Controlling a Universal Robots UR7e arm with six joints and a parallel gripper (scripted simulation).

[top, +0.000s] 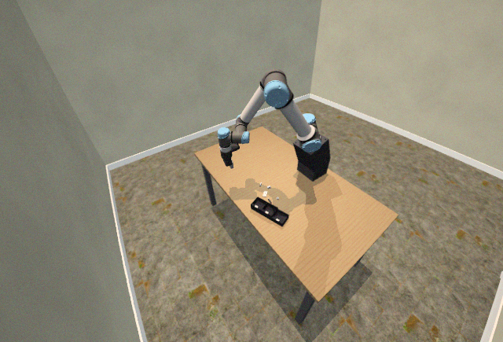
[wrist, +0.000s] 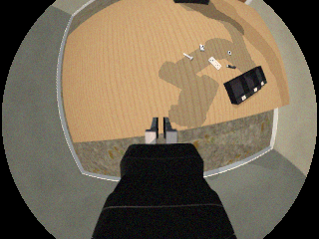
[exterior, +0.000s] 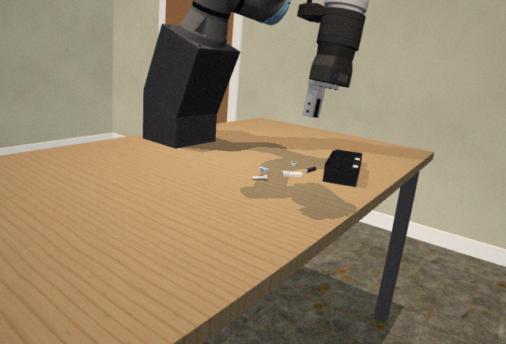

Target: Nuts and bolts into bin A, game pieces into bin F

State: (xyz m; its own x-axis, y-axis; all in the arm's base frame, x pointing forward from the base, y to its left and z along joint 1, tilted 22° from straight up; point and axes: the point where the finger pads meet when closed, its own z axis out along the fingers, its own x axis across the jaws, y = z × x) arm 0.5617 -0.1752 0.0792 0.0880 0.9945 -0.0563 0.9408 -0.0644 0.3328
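My gripper (top: 231, 166) (exterior: 311, 116) (wrist: 160, 123) is high above the table, away from the small things, with a narrow empty gap between its fingers. A silvery bolt (top: 260, 184) (exterior: 258, 177) (wrist: 187, 56) lies on the table. A small nut-like ring (top: 277, 198) (exterior: 293, 163) (wrist: 229, 52) lies nearer the bins. A white domino-like tile with dark dots (top: 265, 193) (exterior: 292, 174) (wrist: 214, 63) lies flat between them. Three joined black bins (top: 264, 215) (exterior: 339, 175) (wrist: 229, 94) stand on the table with white labels; their letters are too small to read.
A small white and grey piece (top: 269, 186) (exterior: 263, 169) (wrist: 201, 48) of unclear kind lies near the bolt. A short black rod-like thing (top: 269, 200) (exterior: 310, 169) (wrist: 231, 66) lies close beside the bins. The bins stand near a long table edge. The arm's black base stands across the table.
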